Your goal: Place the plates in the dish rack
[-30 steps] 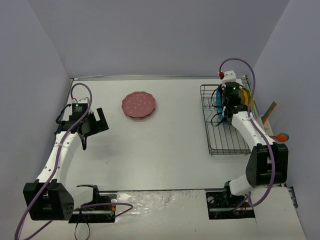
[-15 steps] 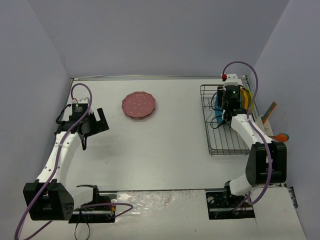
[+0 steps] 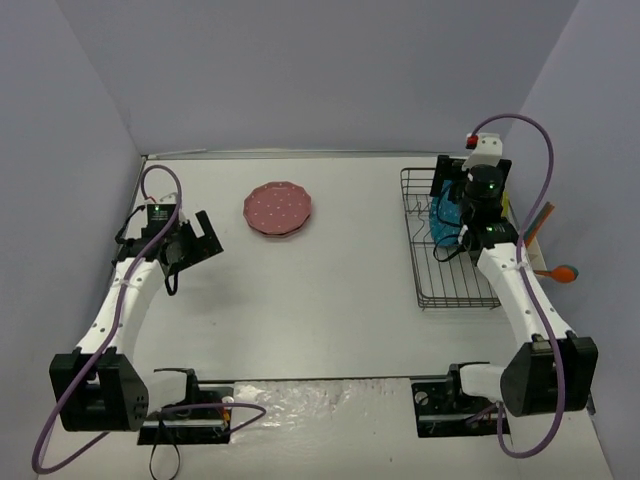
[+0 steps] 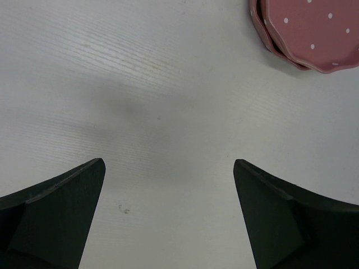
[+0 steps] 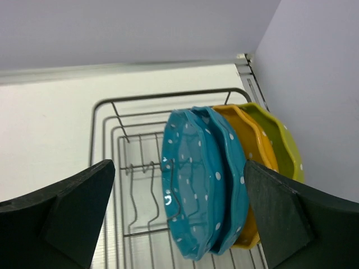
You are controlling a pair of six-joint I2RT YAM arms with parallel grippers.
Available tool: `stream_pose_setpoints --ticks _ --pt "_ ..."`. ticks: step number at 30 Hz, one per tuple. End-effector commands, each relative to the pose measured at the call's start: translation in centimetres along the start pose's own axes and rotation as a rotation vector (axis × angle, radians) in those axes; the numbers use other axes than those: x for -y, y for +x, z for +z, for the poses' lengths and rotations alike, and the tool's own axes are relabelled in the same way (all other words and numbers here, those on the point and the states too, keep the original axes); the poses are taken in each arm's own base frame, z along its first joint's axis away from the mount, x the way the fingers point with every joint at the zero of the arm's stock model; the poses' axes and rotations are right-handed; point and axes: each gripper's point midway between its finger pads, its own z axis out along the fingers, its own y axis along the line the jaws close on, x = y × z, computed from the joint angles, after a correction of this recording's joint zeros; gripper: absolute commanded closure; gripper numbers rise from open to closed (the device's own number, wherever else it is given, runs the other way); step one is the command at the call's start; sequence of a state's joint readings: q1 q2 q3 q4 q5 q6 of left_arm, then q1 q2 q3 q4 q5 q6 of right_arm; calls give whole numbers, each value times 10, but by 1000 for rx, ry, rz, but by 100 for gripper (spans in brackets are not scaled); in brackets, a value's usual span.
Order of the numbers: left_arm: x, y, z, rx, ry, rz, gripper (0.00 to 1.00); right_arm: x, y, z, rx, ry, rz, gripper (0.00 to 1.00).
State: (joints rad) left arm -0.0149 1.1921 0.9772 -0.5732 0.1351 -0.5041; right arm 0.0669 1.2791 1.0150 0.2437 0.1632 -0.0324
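Right wrist: racked blue plates [image 5: 202, 185] just beyond the spread-apart right end effector [image 5: 178, 168]

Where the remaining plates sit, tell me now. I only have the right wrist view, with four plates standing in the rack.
Observer: Two pink plates lie stacked flat on the table, well to the left of the dish rack.
Operator: Report the left gripper's state.
Observer: The left gripper is open and empty, over bare table to the left of the pink stack.
Operator: Say whether the rack has room.
Observer: In the top view, the near part of the rack, in front of the blue plates, holds nothing.
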Motion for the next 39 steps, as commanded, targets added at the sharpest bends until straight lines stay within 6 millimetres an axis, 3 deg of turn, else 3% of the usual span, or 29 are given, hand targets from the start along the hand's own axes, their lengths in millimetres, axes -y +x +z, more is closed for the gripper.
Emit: stream_pose_setpoints --ticks 1,6,10,14,20,24,32,39 --pt "30 -31 4 61 72 -70 3 -12 -78 -44 214 -100 212 2" --pt "57 -61 16 100 93 -126 3 -35 -85 -73 256 -251 419 0" --pt "79 -83 42 90 83 -143 4 -58 -79 -89 246 -391 501 0" --pt "85 -84 82 30 33 -168 8 -70 -58 -93 195 -445 518 0" --pt "115 -88 117 -23 29 -180 16 -86 -29 -98 132 -513 525 0" --pt "116 -78 142 -68 0 -205 23 -91 -20 -102 112 -534 518 0" --pt "123 -64 161 -110 -26 -198 49 -94 -5 -108 94 -548 502 0" --pt "118 -60 155 -106 -40 -186 83 -95 2 -109 82 -551 499 0"
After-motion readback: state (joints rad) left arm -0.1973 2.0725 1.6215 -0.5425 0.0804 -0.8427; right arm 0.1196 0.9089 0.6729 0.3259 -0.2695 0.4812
